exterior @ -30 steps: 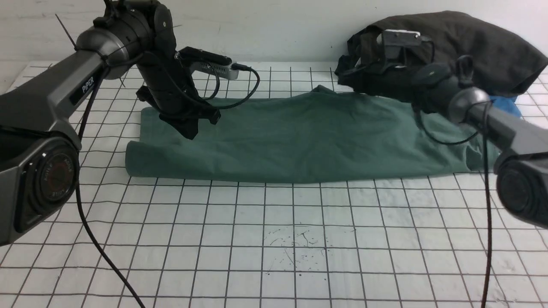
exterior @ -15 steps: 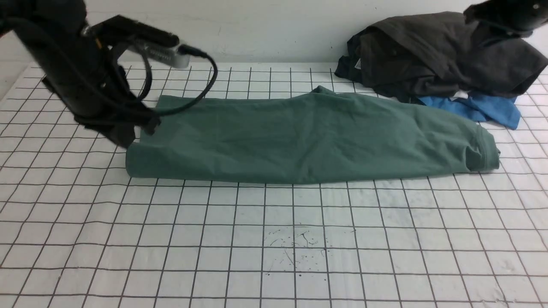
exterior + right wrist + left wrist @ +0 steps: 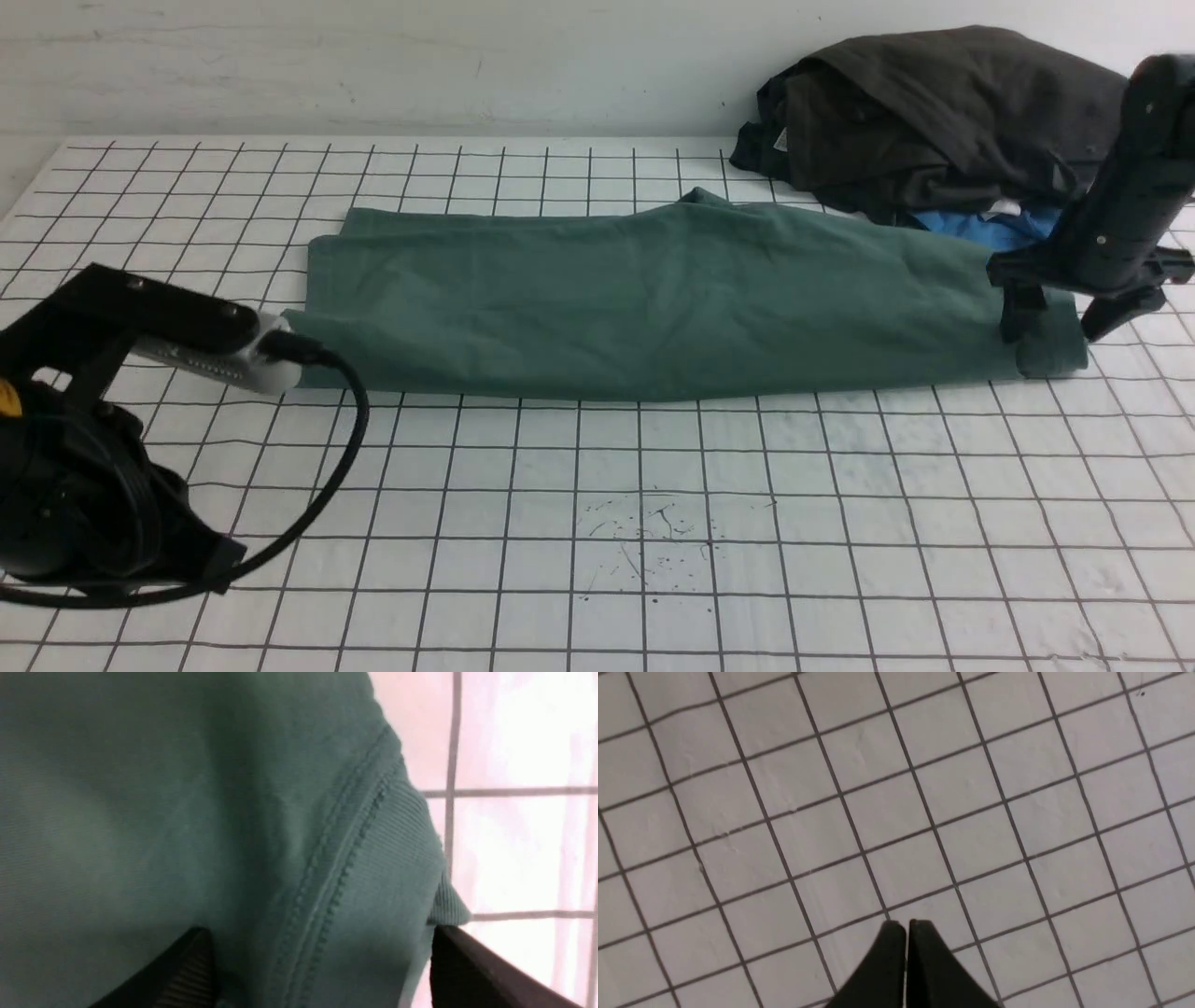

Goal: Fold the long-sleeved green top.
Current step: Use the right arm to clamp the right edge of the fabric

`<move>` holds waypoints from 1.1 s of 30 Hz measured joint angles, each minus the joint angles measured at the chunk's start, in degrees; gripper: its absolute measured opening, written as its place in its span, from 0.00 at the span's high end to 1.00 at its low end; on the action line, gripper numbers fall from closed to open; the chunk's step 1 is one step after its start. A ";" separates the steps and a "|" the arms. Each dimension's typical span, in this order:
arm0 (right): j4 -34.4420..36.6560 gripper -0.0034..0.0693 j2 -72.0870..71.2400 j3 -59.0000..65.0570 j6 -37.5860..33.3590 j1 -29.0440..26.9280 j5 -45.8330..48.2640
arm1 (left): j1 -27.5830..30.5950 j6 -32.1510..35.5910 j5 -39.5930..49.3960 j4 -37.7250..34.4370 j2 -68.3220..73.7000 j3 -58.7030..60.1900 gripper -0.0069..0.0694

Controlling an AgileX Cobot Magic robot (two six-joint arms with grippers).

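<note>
The green long-sleeved top (image 3: 653, 299) lies folded into a long band across the middle of the gridded table. My right gripper (image 3: 1055, 322) is open, pointing down at the top's right end. In the right wrist view the green fabric (image 3: 187, 812) and its ribbed band (image 3: 397, 849) fill the space between my open right gripper's (image 3: 322, 961) fingers, which have not closed on it. My left gripper (image 3: 906, 926) is shut and empty over bare grid. Its arm (image 3: 84, 485) sits at the front left, clear of the top.
A dark charcoal garment (image 3: 943, 121) is heaped at the back right against the wall, with a bright blue garment (image 3: 990, 229) beneath it, touching the top's far right edge. White gridded table (image 3: 653, 523) stretches in front of the top. The left arm's cable (image 3: 336, 448) loops over the table.
My left arm has left the top's left end and swung down to the front left. My right arm has come down from the dark pile to the top's right end, jaws open.
</note>
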 joint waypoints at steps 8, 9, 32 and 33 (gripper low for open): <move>1.51 0.20 0.45 -0.45 -0.09 -0.23 -0.11 | 0.00 0.12 -5.97 0.09 -0.03 1.21 0.92; 1.69 0.20 0.45 -0.51 -0.14 -0.31 -0.11 | 0.00 0.12 -6.59 0.09 0.04 1.21 0.92; 12.63 0.82 2.07 -3.32 -5.28 -4.85 -0.09 | 0.00 0.46 -8.89 0.13 6.02 1.39 0.92; 12.46 0.87 1.71 -3.44 -5.40 -4.78 -0.03 | 0.00 0.46 -8.29 0.13 5.67 1.39 0.92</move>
